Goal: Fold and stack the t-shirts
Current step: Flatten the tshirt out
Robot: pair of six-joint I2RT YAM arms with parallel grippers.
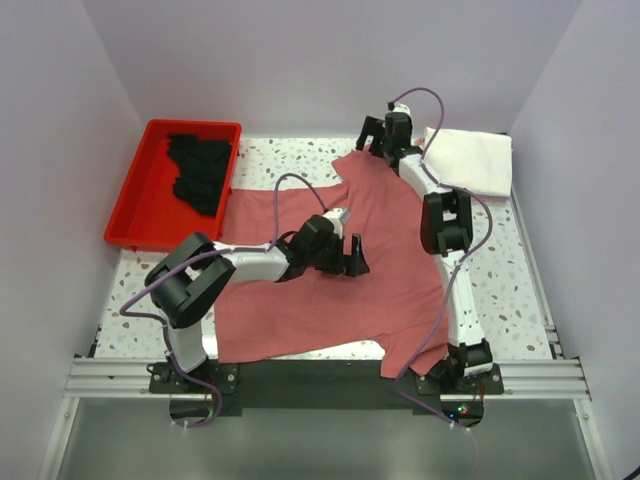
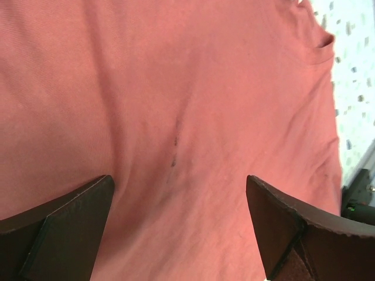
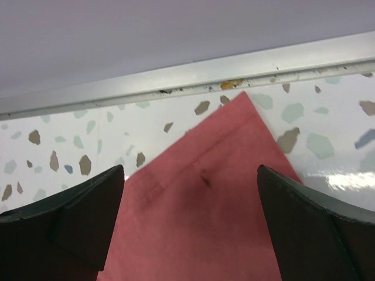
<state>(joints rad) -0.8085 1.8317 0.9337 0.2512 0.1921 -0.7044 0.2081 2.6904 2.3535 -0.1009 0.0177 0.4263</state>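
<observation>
Rose shirt (image 1: 320, 300) lies spread mid-frame on the bench (image 1: 510, 270). Left claw (image 2: 179, 193), spread, hangs over its middle; right claw (image 3: 188, 199), spread, over its top corner. Black shirt (image 1: 200, 170) in tray (image 1: 145, 205), upper left; white shirt (image 1: 470, 155) upper right.

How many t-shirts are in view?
3: a rose one spread mid-table, a black one in the red tray, a white one folded far right. Piles may hide more.

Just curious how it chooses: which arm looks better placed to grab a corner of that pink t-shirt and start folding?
Probably the right: the right gripper, open, hangs over the sleeve corner of the dusty-rose t-shirt. The left gripper, also open, is above the shirt's flat middle, no edge nearby.
</observation>
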